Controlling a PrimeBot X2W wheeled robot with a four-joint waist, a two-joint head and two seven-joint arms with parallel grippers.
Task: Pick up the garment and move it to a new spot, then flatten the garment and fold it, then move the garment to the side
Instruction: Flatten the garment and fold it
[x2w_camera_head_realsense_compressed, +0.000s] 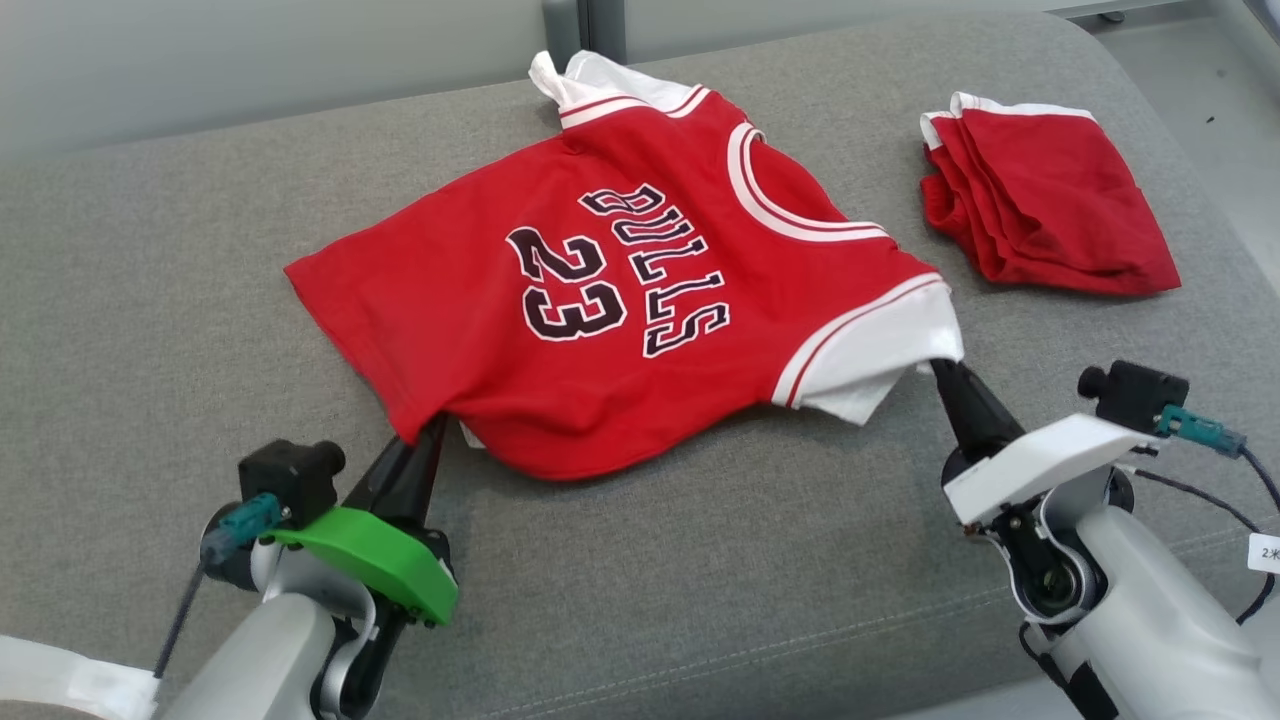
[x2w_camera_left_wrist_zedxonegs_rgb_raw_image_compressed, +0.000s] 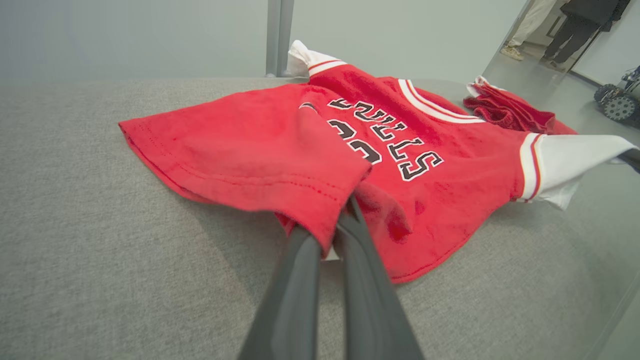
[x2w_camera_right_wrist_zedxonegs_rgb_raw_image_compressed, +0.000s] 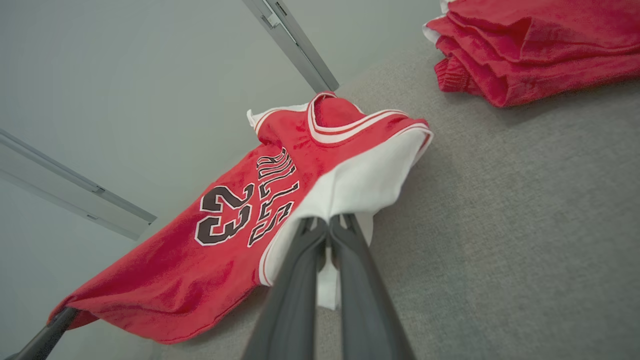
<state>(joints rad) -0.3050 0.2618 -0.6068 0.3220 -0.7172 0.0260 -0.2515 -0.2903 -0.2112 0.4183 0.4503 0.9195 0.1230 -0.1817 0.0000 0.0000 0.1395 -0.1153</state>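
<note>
The garment (x2w_camera_head_realsense_compressed: 620, 290) is a red jersey with white trim, "BULLS" and "23" on it, spread over the grey cushion (x2w_camera_head_realsense_compressed: 150, 300). My left gripper (x2w_camera_head_realsense_compressed: 432, 425) is shut on its near red hem corner (x2w_camera_left_wrist_zedxonegs_rgb_raw_image_compressed: 325, 200), which is lifted a little. My right gripper (x2w_camera_head_realsense_compressed: 938, 365) is shut on the white sleeve (x2w_camera_head_realsense_compressed: 880, 350) at the jersey's right side, also raised off the cushion. In the right wrist view the dark fingers (x2w_camera_right_wrist_zedxonegs_rgb_raw_image_compressed: 345, 235) pinch the white sleeve (x2w_camera_right_wrist_zedxonegs_rgb_raw_image_compressed: 360, 185). The far sleeve (x2w_camera_head_realsense_compressed: 590, 80) rests at the cushion's back edge.
A folded red piece of clothing (x2w_camera_head_realsense_compressed: 1040, 205) lies at the cushion's back right, close to the jersey's collar side. A pale wall with a grey metal post (x2w_camera_head_realsense_compressed: 580, 25) runs behind. A person's legs (x2w_camera_left_wrist_zedxonegs_rgb_raw_image_compressed: 575, 27) and a wheeled device (x2w_camera_left_wrist_zedxonegs_rgb_raw_image_compressed: 617, 102) stand on the floor to the right.
</note>
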